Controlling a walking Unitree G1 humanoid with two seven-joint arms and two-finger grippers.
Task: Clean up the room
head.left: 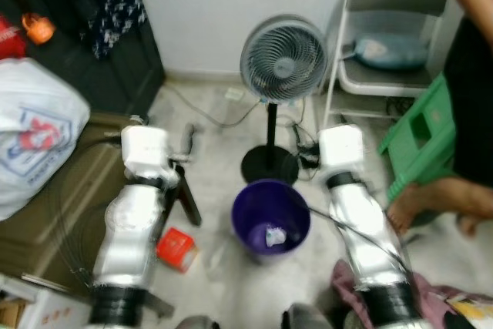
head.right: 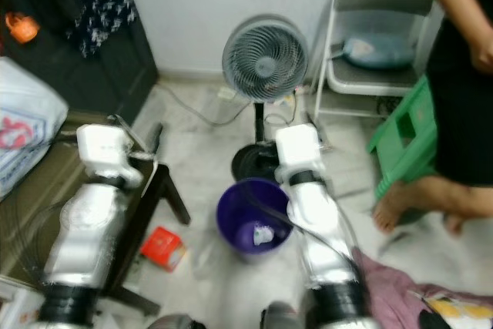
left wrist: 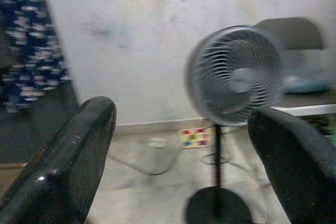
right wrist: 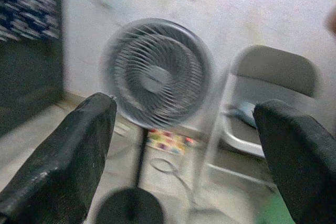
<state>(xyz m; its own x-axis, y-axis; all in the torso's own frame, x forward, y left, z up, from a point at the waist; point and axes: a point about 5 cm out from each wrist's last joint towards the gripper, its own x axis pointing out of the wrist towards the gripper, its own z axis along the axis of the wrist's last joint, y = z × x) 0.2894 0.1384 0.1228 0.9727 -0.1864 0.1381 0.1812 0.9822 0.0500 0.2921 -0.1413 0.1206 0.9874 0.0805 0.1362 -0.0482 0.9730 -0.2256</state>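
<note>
Looking down between your two raised silver arms, you see a round purple plastic bin (head.left: 271, 217) on the pale floor with a scrap of white litter (head.left: 274, 236) inside, and a small red carton (head.left: 176, 249) lying just beside it near your left arm. Your left gripper (left wrist: 181, 145) and right gripper (right wrist: 184, 145) both stand spread wide and empty, facing a grey pedestal fan (head.left: 283, 59) and a grey folding chair (head.left: 385, 28).

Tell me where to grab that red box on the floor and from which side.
Take the red box across its two narrower sides, coming from above with the left gripper. It seems to lie flat on the floor beside the purple bucket, so only its top and edges are reachable.
</note>
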